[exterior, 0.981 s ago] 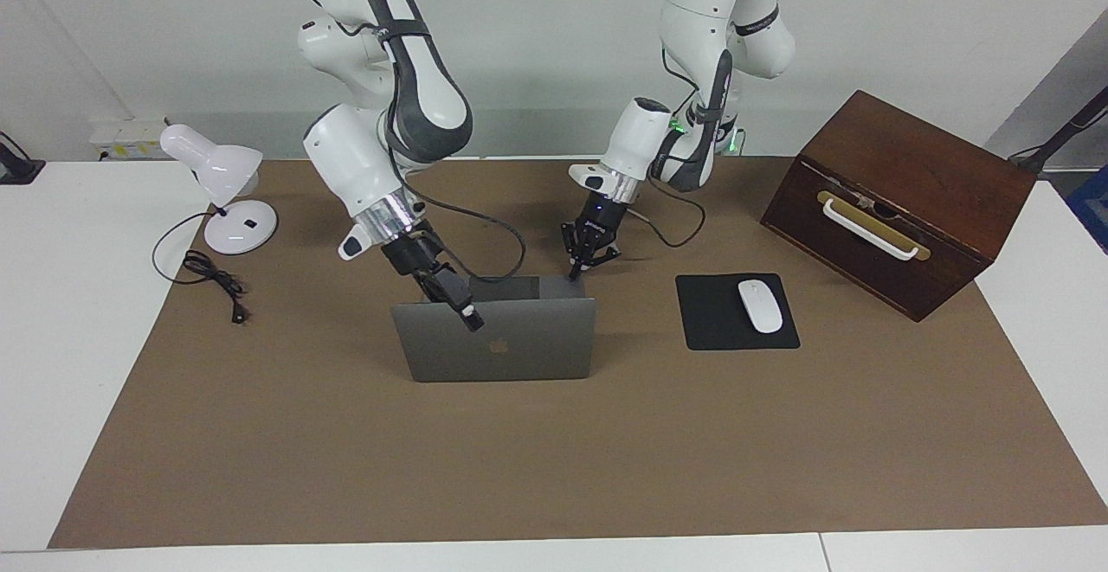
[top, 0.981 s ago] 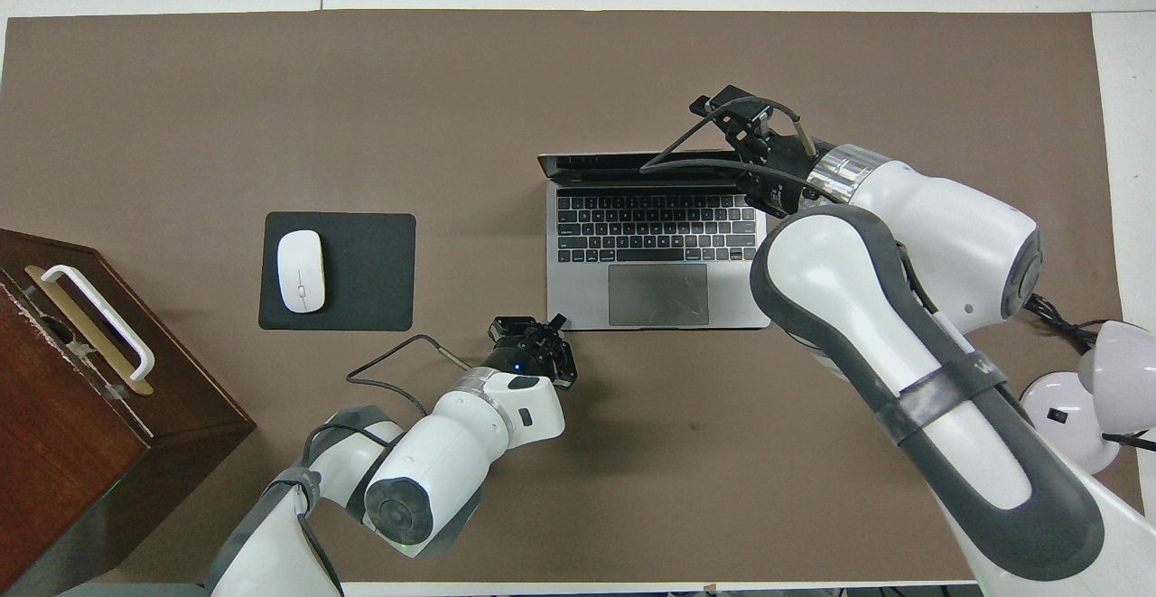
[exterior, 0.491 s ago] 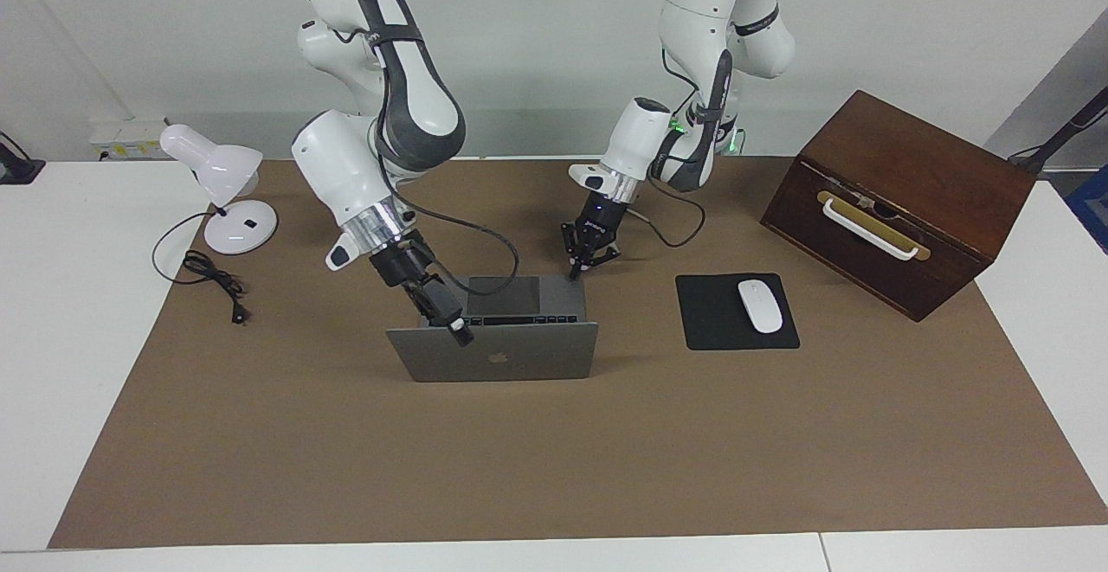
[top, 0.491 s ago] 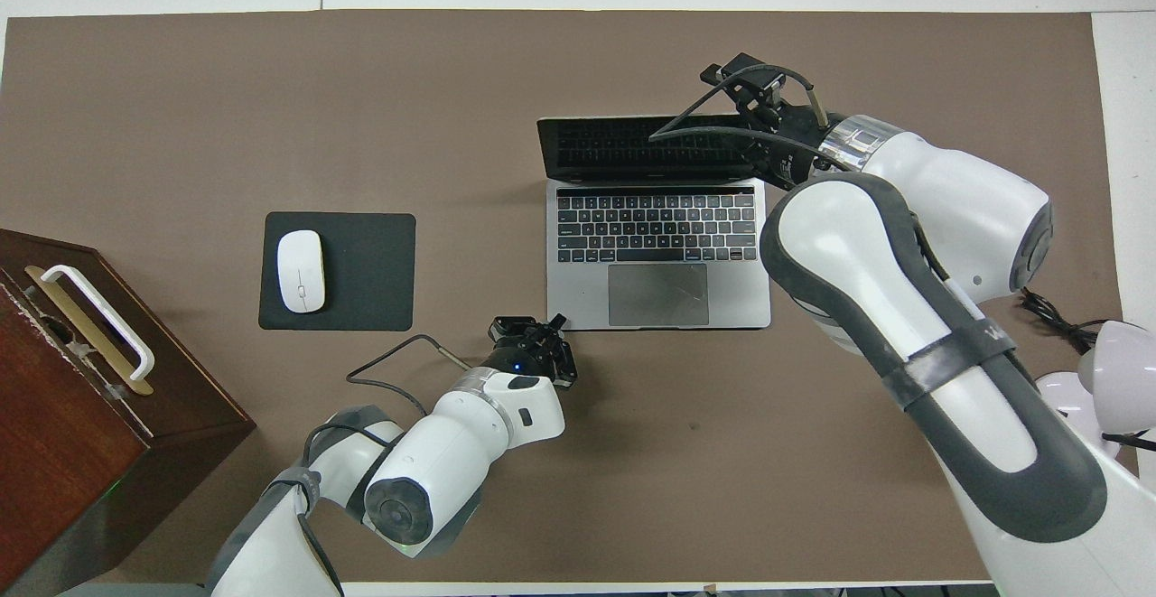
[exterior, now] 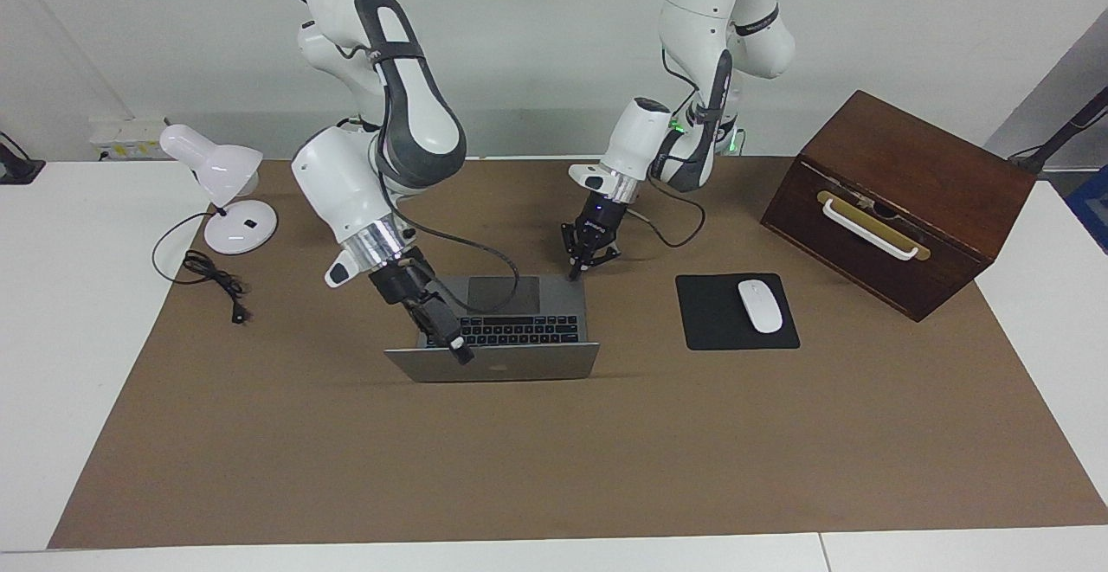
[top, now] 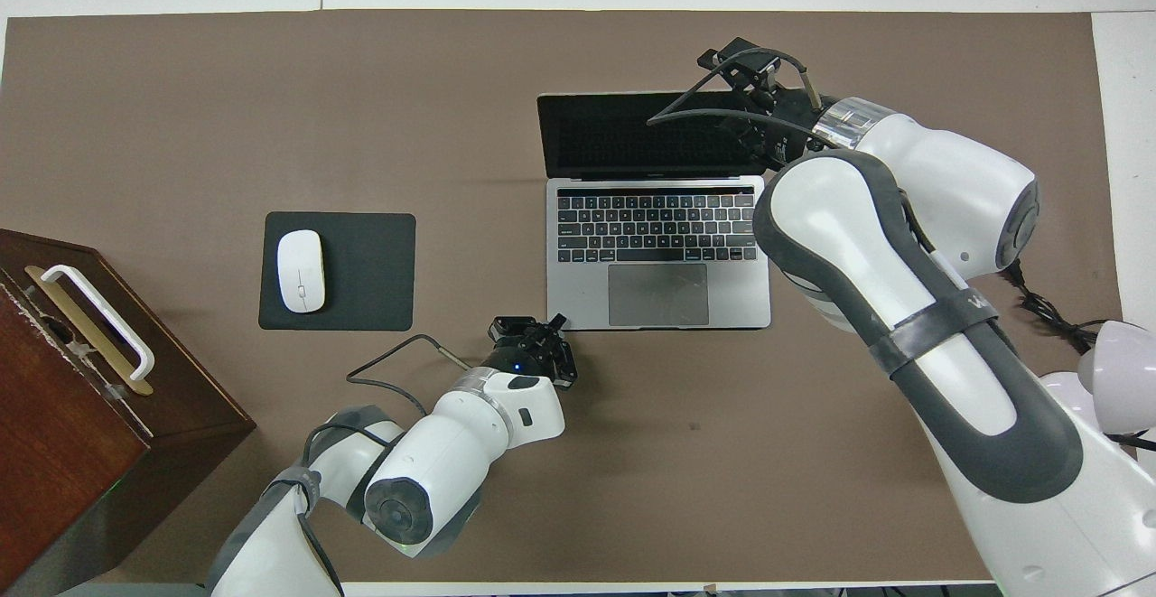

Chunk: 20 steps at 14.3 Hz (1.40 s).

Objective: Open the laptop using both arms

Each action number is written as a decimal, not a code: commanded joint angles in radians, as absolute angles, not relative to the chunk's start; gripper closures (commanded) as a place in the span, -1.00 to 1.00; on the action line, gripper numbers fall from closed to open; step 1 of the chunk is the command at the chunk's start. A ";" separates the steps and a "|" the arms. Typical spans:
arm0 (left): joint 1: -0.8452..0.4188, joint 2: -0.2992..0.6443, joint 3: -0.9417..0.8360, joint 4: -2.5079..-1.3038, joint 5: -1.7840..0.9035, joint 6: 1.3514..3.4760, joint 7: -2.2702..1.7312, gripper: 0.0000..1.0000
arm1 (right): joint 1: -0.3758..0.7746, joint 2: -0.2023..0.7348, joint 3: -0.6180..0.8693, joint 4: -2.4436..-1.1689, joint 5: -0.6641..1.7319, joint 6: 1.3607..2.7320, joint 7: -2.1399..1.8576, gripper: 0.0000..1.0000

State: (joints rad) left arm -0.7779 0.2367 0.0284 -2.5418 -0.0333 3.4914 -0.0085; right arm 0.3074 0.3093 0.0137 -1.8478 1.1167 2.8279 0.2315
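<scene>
The silver-grey laptop (exterior: 493, 368) stands open on the brown mat, its lid leaning well back away from the robots. Its black keyboard (top: 655, 227) and dark screen (top: 632, 136) show in the overhead view. My right gripper (exterior: 452, 343) is on the lid's top edge at the corner toward the right arm's end, with one finger lying on the lid's outer face; it also shows in the overhead view (top: 751, 82). My left gripper (exterior: 578, 267) rests at the base's corner nearest the robots, toward the left arm's end; it also shows in the overhead view (top: 542, 333).
A black mouse pad (exterior: 718, 330) with a white mouse (exterior: 759, 305) lies beside the laptop toward the left arm's end. A brown wooden box (exterior: 917, 183) with a white handle stands past it. A white desk lamp (exterior: 227, 187) and its cord (exterior: 212, 278) are at the right arm's end.
The lid has swung from about upright to leaning well back, and the keyboard now shows in the facing view. My right gripper went with the lid's edge. The left arm has not moved.
</scene>
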 commanded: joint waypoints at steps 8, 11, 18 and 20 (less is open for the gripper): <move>-0.796 0.299 0.046 -2.513 -0.034 3.504 0.008 1.00 | 0.301 0.150 0.015 -1.875 0.940 2.715 0.232 -1.00; -0.790 0.281 0.048 -2.513 -0.034 3.504 0.000 1.00 | 0.264 0.133 0.015 -1.791 0.755 2.616 0.224 -1.00; -0.770 0.164 0.049 -2.516 -0.038 3.390 -0.005 1.00 | 0.088 0.192 0.018 -1.523 0.287 2.125 0.142 -1.00; -0.743 0.105 0.048 -2.514 -0.038 3.306 -0.005 1.00 | 0.031 0.167 0.009 -1.522 0.223 1.978 -0.002 -1.00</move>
State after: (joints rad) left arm -0.7690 0.1895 0.0484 -2.5073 -0.0342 3.4090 -0.0066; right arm 0.0845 0.1611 0.0046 -1.5592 0.2823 2.0929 0.1047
